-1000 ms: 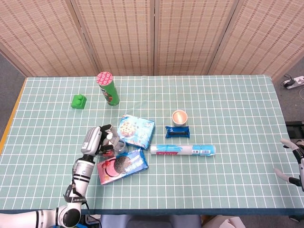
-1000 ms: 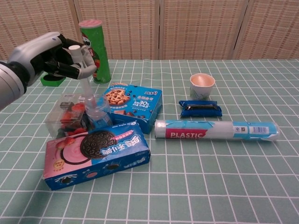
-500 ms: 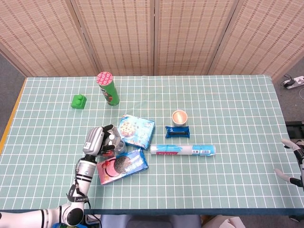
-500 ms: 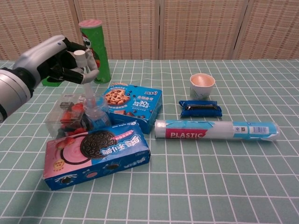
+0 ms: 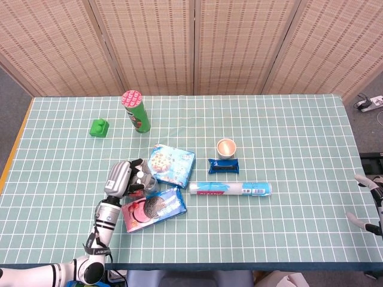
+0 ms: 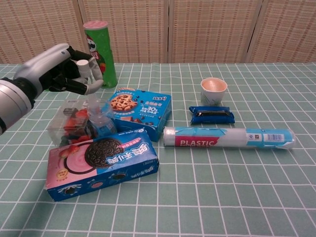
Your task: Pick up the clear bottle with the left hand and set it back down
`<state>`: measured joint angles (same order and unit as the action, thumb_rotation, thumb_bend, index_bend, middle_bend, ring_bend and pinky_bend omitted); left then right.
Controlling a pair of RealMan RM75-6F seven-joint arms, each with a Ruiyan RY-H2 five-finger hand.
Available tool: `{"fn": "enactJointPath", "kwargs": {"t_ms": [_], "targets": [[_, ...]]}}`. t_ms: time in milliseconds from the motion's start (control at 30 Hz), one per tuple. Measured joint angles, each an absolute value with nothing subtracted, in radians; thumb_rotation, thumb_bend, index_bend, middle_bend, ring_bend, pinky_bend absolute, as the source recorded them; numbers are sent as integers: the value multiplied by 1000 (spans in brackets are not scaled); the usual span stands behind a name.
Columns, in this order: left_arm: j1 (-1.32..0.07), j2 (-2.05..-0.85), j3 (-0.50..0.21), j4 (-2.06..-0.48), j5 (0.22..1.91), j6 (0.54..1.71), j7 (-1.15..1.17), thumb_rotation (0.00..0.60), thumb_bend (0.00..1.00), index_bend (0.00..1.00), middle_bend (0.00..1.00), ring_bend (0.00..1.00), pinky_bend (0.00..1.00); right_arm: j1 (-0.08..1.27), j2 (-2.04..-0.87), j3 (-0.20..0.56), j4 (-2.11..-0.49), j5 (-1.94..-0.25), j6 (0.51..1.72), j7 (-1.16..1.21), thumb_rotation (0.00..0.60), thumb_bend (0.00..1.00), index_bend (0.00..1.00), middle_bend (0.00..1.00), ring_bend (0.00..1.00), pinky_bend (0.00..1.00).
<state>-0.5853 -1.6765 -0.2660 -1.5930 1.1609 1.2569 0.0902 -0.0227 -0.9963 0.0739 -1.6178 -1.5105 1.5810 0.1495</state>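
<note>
The left hand (image 6: 64, 69) grips the clear plastic bottle (image 6: 98, 118) by its top, beside the blue Oreo box (image 6: 103, 163); next, judging so, comes seating and releasing it.

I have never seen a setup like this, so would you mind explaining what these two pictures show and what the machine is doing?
It is a two-armed robot with humanlike hands, steered remotely. One picture looks down from its head, the other looks forward from its chest. On the table lie a green can, two cookie boxes, a cup, a dark snack packet and a plastic roll. The left hand is closed around the top of the clear bottle. The right hand waits at the table's edge, holding nothing.
</note>
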Motion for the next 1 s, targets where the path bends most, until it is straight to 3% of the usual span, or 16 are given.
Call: {"fn": "enactJointPath", "kwargs": {"t_ms": [167,267,500,1000], "targets": [[-583,-1646,-257,-1617,1139,1227,125,600,156,539,1000,1000,1000,-21,-997,73,-1619,-1510,1577,144,600,67,221,331,255,525],[-581,-1619,-250,-1645,1114,1210,160,600,69,494,1000,1000,1000,-19,-999,73,-1620,-1509,1574,139,600,67,221,331,256,525],[-569,-1560,-245,-1709,1067,1190,199,600,23,439,1000,1000,1000,-16,-1003,73,-1622,-1506,1567,125,600,67,221,331,255,525],[-495,-1382,-198,-1846,1061,1234,250,600,18,418,1000,1000,1000,-8,-1011,73,-1627,-1495,1549,91,600,67,221,331,255,525]]}}
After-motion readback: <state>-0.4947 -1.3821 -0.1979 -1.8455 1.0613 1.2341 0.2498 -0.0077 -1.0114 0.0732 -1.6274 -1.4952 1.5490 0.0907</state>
